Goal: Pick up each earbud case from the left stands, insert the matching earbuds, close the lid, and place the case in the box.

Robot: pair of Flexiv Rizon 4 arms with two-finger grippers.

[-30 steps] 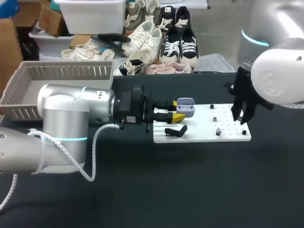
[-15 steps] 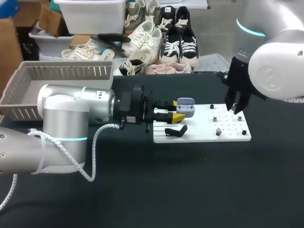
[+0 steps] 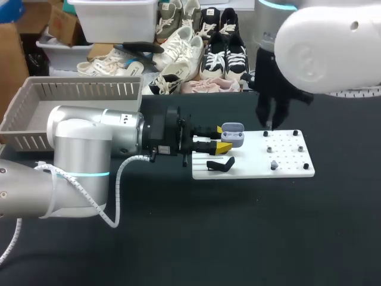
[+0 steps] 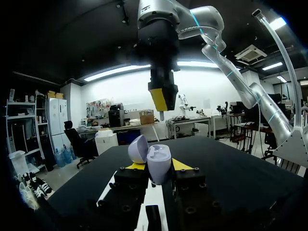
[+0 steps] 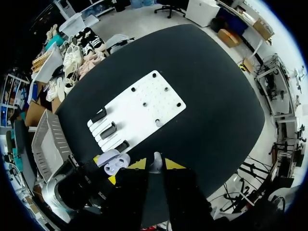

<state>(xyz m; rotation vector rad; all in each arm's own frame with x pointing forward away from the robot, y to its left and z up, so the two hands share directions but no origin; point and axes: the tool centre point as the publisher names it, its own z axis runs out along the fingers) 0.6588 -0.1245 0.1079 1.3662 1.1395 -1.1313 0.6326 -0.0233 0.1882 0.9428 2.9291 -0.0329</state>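
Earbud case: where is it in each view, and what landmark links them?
Head view: earbud case, lid open, in the left end effector at the white board's left end.
Left wrist view: case between its own fingertips.
Right wrist view: case just off the board's stand end.
Landmark: the left end effector's yellow tips.

A black desk (image 3: 238, 238) carries two things. A white board (image 3: 292, 171), dotted with holes and small pegs, lies flat just right of its middle. A slatted grey box (image 3: 77, 89) sits at its far left corner, well apart.
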